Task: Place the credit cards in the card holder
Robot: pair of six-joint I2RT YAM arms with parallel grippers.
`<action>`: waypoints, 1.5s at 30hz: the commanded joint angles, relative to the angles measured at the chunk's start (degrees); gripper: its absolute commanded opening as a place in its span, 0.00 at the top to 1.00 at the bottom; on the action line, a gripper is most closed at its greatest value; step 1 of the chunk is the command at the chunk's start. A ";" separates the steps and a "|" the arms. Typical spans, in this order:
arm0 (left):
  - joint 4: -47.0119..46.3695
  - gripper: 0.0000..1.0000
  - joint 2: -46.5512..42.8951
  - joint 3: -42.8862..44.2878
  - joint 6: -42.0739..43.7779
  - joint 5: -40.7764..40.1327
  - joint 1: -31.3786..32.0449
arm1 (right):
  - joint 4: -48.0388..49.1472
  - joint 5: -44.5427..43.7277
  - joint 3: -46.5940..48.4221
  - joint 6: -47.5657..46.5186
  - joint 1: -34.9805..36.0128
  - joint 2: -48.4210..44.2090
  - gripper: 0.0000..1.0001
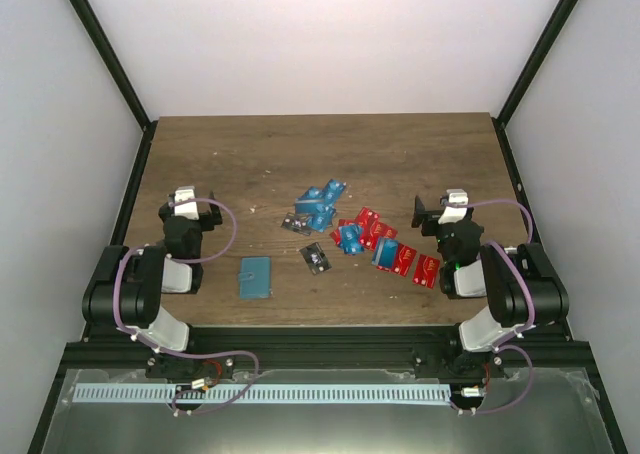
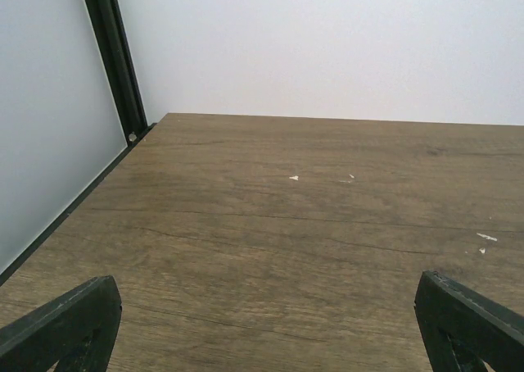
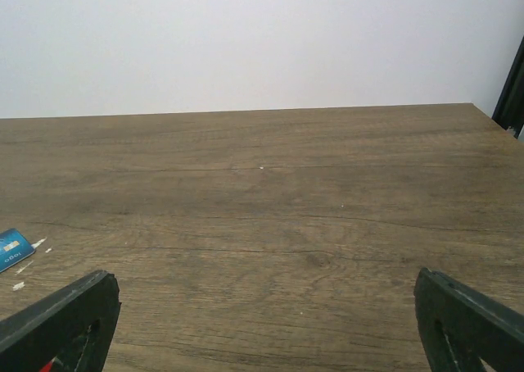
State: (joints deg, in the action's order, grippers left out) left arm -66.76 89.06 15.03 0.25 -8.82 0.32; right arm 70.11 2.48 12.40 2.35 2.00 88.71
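The teal card holder point(image 1: 255, 277) lies flat on the table near the front left. Red, bright blue and black credit cards point(image 1: 355, 236) are scattered across the middle; a black one point(image 1: 317, 258) lies closest to the holder. One blue card point(image 3: 12, 248) shows at the left edge of the right wrist view. My left gripper point(image 1: 190, 203) is open and empty, left of and behind the holder. My right gripper point(image 1: 440, 210) is open and empty, right of the cards. Both wrist views show wide-spread fingertips point(image 2: 70, 327) point(image 3: 471, 323) over bare wood.
The wooden table point(image 1: 250, 154) is framed by black posts and white walls. A black rail runs along its left edge point(image 2: 115, 52). Small white specks point(image 2: 293, 178) lie on the wood.
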 commanded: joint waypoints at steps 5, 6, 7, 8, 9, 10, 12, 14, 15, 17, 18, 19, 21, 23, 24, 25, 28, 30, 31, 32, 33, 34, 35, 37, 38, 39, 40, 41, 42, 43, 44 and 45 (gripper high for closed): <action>-1.17 0.00 0.31 0.79 0.10 0.65 0.04 | 1.97 0.24 1.31 -0.94 -0.68 -0.38 0.00; -1.13 0.00 0.27 0.79 0.10 0.65 0.03 | 2.02 0.24 1.31 -0.94 -0.68 -0.38 0.00; -1.13 0.00 0.24 0.79 0.10 0.66 0.03 | 1.98 0.24 1.31 -0.94 -0.68 -0.38 0.00; -1.17 0.00 0.26 0.75 0.10 0.65 0.03 | 1.99 0.24 1.31 -0.94 -0.68 -0.38 0.00; -1.18 0.00 0.24 0.79 0.11 0.67 0.03 | 2.01 0.24 1.31 -0.94 -0.68 -0.38 0.00; -1.18 0.00 0.24 0.79 0.10 0.65 0.03 | 1.97 0.24 1.35 -0.94 -0.68 -0.38 0.00; -1.18 0.00 0.25 0.79 0.10 0.65 0.03 | 1.96 0.20 1.35 -0.99 -0.69 -0.33 0.00; -1.11 0.00 0.24 0.84 0.11 0.69 0.03 | 2.12 -0.57 1.19 -1.03 -0.45 -0.65 0.00; -0.91 0.00 0.32 1.01 0.06 0.63 0.03 | 1.43 -2.96 1.40 -0.93 0.26 -1.20 0.00; -1.47 0.00 -0.15 0.77 0.16 0.43 0.05 | -0.01 -4.37 1.06 -1.50 1.31 -4.08 0.00; 0.81 0.00 -1.46 1.20 0.14 0.50 -0.04 | -4.26 -5.99 2.06 -1.93 2.13 -6.61 0.00; 3.87 0.00 -3.70 1.88 0.35 0.15 0.01 | -12.00 -7.14 4.63 -1.52 2.78 -9.59 0.00; 18.27 0.00 -10.79 5.95 -0.98 -2.34 0.12 | -26.40 -7.43 10.91 0.82 3.52 -14.25 0.00; 35.21 0.00 -17.84 12.96 -2.79 -4.21 0.12 | -35.87 -4.83 15.57 4.02 3.95 -18.51 0.00; 42.44 0.00 -20.01 16.55 -4.19 -4.72 0.12 | -38.98 -2.87 17.44 5.48 3.97 -20.74 0.00; 49.45 0.00 -21.95 19.75 -7.06 -5.54 0.12 | -41.28 -1.93 18.85 11.50 3.91 -22.75 0.00; 67.25 0.00 -26.10 27.47 -18.40 -9.79 0.08 | -53.75 -2.10 23.94 28.51 3.40 -28.05 0.00; 81.01 0.00 -28.07 31.41 -27.87 -12.46 0.06 | -56.21 7.25 25.60 28.95 2.85 -30.13 0.00; 84.00 0.00 -29.30 31.88 -29.28 -11.55 0.02 | -56.34 12.48 26.20 29.15 2.90 -30.40 0.00; 85.69 0.00 -30.58 31.47 -30.49 -9.37 -0.04 | -57.57 16.62 26.95 30.47 2.96 -30.23 0.00; 87.21 0.00 -31.93 30.81 -31.72 -6.85 -0.14 | -58.94 20.42 28.09 31.59 3.28 -29.56 0.00; 88.27 0.00 -32.87 30.06 -31.98 -3.38 -0.15 | -60.12 23.43 28.75 32.34 4.42 -28.77 0.00; 89.81 0.00 -33.62 29.52 -31.94 1.68 -0.22 | -61.65 25.04 29.31 32.91 6.21 -28.05 0.00; 92.88 0.00 -34.43 28.13 -32.71 7.72 -0.23 | -64.65 26.07 30.25 33.35 11.67 -26.73 0.00; 93.67 0.00 -34.87 27.26 -32.65 11.53 -0.19 | -66.15 24.80 30.56 33.68 15.20 -26.02 0.00; 93.72 0.00 -35.76 25.87 -32.66 15.08 -0.12 | -67.65 22.70 30.70 34.40 20.84 -25.13 0.00; 93.88 0.00 -36.72 24.27 -33.16 18.23 -0.05 | -67.83 21.15 30.49 35.46 24.93 -24.05 0.00; 93.85 0.00 -37.69 22.48 -33.68 20.48 0.20 | -67.75 20.07 30.40 36.49 28.79 -22.61 0.00; 94.37 0.00 -38.23 21.02 -33.84 21.81 0.56 | -67.98 18.72 30.51 38.42 32.69 -20.54 0.02; 95.94 0.00 -38.06 19.98 -34.92 21.31 1.28 | -68.53 18.17 31.02 39.44 36.10 -18.28 0.04; 96.93 0.00 -37.73 19.40 -36.37 20.32 3.19 | -69.27 17.50 31.88 40.08 39.14 -15.54 0.06; 96.92 0.00 -37.51 18.90 -37.89 19.39 5.93 | -70.28 16.60 33.08 40.65 42.30 -13.08 0.07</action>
State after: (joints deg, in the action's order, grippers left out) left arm 24.86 51.88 35.92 -32.42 5.48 1.37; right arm 5.65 21.26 41.08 37.93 35.33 69.17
